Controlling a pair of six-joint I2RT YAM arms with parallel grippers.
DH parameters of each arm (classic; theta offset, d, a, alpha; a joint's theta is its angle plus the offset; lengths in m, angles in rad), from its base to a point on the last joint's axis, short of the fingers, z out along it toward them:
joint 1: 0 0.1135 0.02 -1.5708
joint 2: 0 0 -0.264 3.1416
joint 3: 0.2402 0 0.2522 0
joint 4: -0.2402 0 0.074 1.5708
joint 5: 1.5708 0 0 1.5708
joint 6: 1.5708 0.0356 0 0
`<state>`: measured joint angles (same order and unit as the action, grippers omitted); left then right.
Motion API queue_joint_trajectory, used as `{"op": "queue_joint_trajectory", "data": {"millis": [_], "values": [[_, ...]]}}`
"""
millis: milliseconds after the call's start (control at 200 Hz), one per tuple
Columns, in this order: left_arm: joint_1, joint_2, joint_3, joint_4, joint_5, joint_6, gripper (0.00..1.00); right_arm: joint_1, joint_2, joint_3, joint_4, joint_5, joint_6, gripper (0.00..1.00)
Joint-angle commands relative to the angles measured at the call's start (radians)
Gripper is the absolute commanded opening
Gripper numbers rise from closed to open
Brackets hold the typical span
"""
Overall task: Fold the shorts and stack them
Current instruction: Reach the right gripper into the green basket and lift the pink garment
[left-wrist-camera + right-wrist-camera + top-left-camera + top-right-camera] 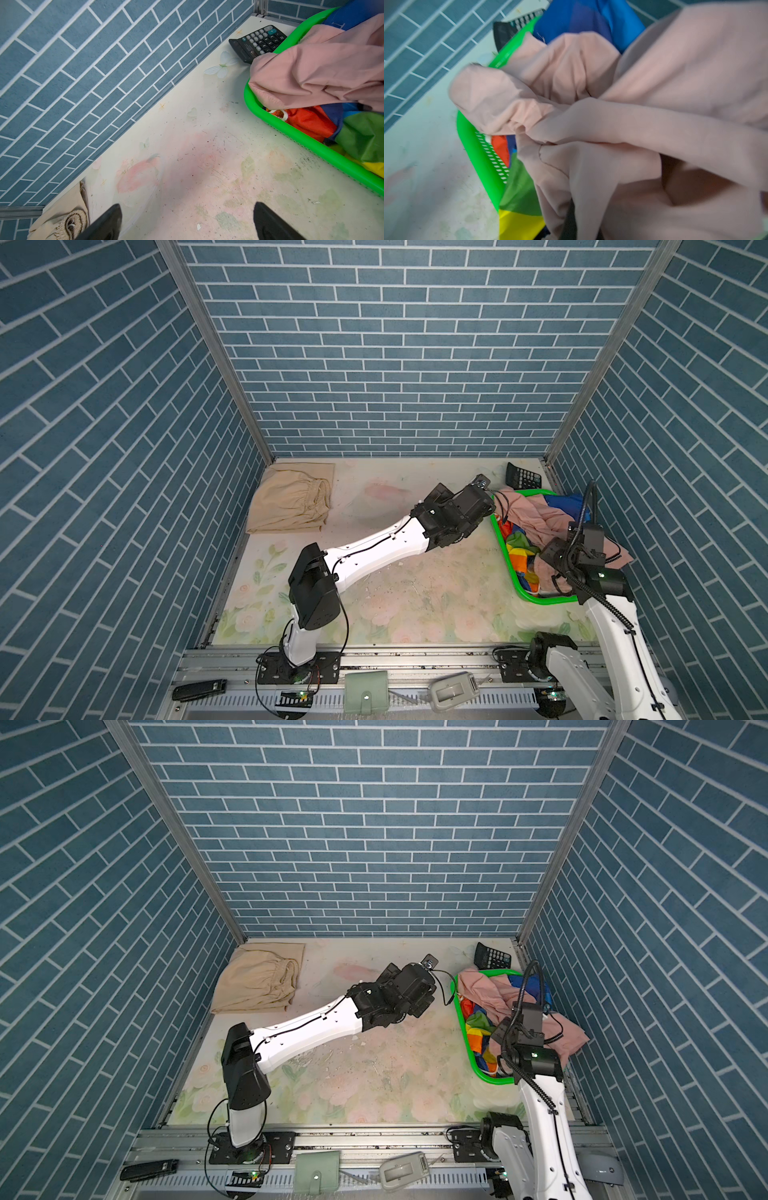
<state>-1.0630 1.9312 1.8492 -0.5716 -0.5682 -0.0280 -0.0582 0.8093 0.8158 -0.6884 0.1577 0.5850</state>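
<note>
left gripper (pixel 187 207) spread wide over bare table (pixel 415 593) mid-frame, right gripper (pixel 571 220) clamped on pink shorts (pixel 536 510) spilling over green basket (pixel 548 600) rim at right of frame, rainbow shorts (pixel 519 547) beneath, beige shorts (pixel 291 497) folded against left wall edge, table middle open

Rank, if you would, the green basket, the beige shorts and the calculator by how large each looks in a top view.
1. green basket: largest, though cloth and an arm hide part of it
2. beige shorts
3. calculator: clearly smallest
</note>
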Motion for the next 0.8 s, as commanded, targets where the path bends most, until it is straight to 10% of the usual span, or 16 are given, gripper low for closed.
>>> {"op": "queue_joint_trajectory", "data": {"millis": [0,245,450,625,795], "values": [[0.012,-0.013,0.013,0.005,-0.022,-0.012,1.0,-0.002,0.047,0.151,0.045,-0.017,-0.071,0.0],[0.124,-0.145,-0.038,-0.011,0.13,-0.126,1.0,0.03,0.27,0.576,0.087,-0.27,-0.057,0.0],[0.168,-0.255,-0.122,-0.02,0.135,-0.135,1.0,0.137,0.419,0.8,0.02,-0.151,-0.127,0.0],[0.21,-0.342,-0.213,-0.016,0.136,-0.17,1.0,0.161,0.485,0.888,0.099,-0.29,-0.108,0.0],[0.28,-0.459,-0.299,-0.004,0.16,-0.21,1.0,0.383,0.623,1.062,0.187,-0.417,-0.102,0.0]]}}
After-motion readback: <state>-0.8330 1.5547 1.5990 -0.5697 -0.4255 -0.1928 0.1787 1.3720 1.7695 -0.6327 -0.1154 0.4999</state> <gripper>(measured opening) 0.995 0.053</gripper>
